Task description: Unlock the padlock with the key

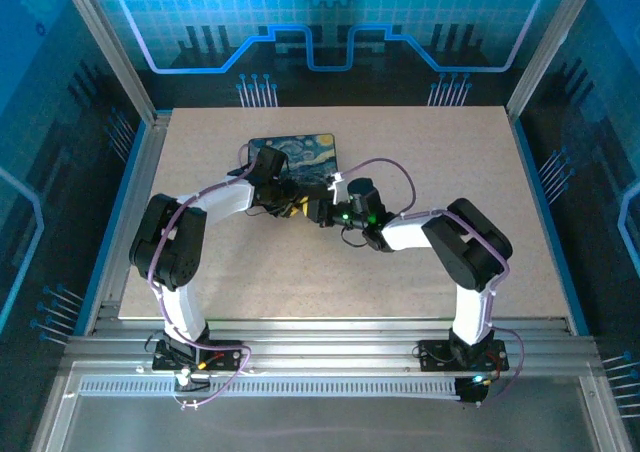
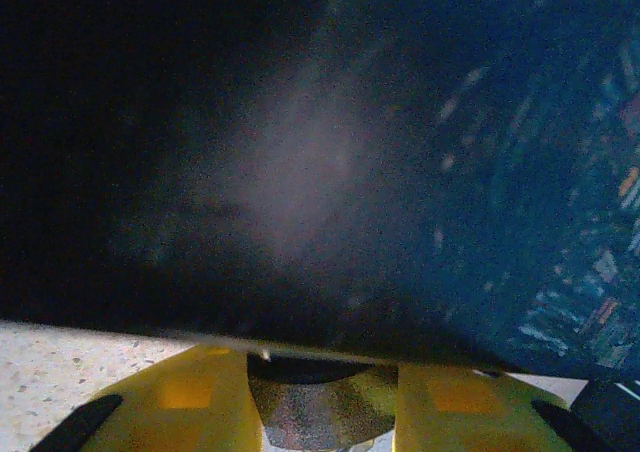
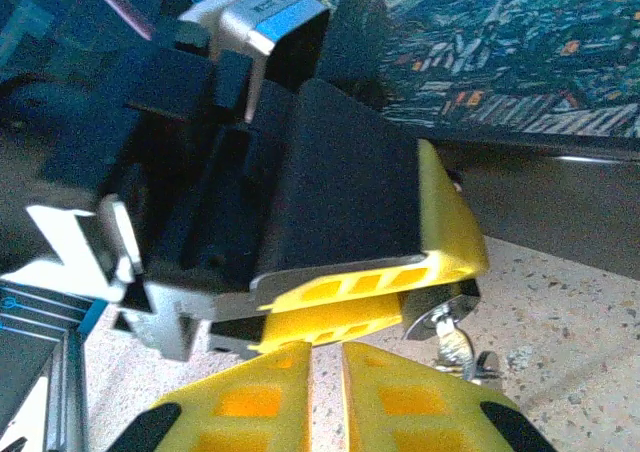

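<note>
My left gripper (image 1: 289, 208) is shut on the padlock (image 2: 320, 412), whose dark metal body sits between its yellow fingers, right up against the dark side of the box (image 2: 300, 172). In the right wrist view, those left fingers (image 3: 440, 242) clamp the padlock (image 3: 440, 307) just above the table. The silvery key (image 3: 458, 344) sticks out of the padlock's lower end and hangs towards the table. My right gripper (image 3: 327, 350) is close to the right of the left one. Its jaws are shut to a thin slit with nothing between them.
The box with the swirling blue-yellow painting print (image 1: 297, 153) lies at the back centre of the speckled table (image 1: 420, 262), directly behind both grippers. Purple cables (image 1: 385, 167) loop over the arms. Metal frame posts stand at the table's sides.
</note>
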`<action>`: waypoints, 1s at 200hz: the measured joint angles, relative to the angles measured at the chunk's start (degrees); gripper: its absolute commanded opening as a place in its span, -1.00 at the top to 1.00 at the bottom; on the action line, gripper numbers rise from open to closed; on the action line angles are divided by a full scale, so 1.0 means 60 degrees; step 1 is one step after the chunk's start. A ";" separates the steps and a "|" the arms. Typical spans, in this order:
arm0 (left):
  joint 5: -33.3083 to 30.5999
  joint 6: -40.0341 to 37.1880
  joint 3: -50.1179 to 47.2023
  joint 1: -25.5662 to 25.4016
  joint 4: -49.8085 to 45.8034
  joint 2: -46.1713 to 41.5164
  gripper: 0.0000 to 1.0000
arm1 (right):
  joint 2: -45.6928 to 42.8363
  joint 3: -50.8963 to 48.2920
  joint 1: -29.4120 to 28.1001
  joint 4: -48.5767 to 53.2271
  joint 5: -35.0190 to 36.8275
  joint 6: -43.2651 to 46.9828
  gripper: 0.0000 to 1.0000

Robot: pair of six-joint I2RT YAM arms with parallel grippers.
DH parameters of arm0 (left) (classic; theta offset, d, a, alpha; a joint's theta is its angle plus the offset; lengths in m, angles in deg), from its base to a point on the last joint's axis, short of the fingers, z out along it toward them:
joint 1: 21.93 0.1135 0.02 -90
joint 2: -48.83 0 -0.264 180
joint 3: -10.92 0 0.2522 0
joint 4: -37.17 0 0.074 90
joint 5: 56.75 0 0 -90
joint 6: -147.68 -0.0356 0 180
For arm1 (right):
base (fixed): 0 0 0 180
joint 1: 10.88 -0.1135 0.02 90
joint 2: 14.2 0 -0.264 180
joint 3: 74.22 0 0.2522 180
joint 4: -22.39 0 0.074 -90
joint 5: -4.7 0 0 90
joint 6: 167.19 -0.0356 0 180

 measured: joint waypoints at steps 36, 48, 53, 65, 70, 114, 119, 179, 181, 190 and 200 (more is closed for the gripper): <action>0.0011 0.0000 0.0000 0.0000 0.0011 0.0000 0.99 | 0.0208 -0.0004 0.0000 0.0040 0.0251 -0.0047 0.67; 0.0018 0.0004 0.0000 0.0000 0.0029 0.0000 0.99 | 0.0211 -0.0004 0.0000 0.0040 0.0386 -0.0135 0.68; 0.0022 0.0004 0.0000 0.0000 0.0029 0.0000 0.99 | 0.0215 -0.0015 0.0004 0.0025 0.0444 -0.0160 0.68; 0.0025 0.0004 0.0000 0.0000 0.0033 0.0000 0.99 | 0.0244 -0.0106 0.0022 -0.0066 0.0550 -0.0270 0.68; 0.0025 0.0004 0.0000 0.0000 0.0033 0.0000 0.99 | 0.0266 -0.0146 0.0036 -0.0080 0.0616 -0.0306 0.68; 0.0091 0.0040 0.0000 0.0000 0.0080 0.0000 0.99 | 0.0535 -0.0393 0.0080 -0.0142 0.0896 -0.0576 0.70; 0.0098 0.0040 0.0000 0.0000 0.0091 0.0000 0.99 | 0.0550 -0.0393 0.0080 -0.0146 0.0914 -0.0590 0.71; 0.0124 0.0044 0.0000 0.0000 0.0102 0.0000 1.00 | 0.0743 -0.0393 0.0080 -0.0645 0.0852 -0.0790 0.73; 0.0124 0.0044 0.0000 0.0000 0.0102 0.0000 0.99 | 0.0743 -0.0390 0.0080 -0.0652 0.0852 -0.0794 0.74; 0.0124 0.0044 0.0000 0.0000 0.0102 0.0000 0.99 | 0.0750 -0.0390 0.0080 -0.0652 0.0849 -0.0801 0.75; 0.0127 0.0044 0.0000 0.0000 0.0102 0.0000 0.99 | 0.0765 -0.0379 0.0080 -0.0667 0.0823 -0.0823 0.78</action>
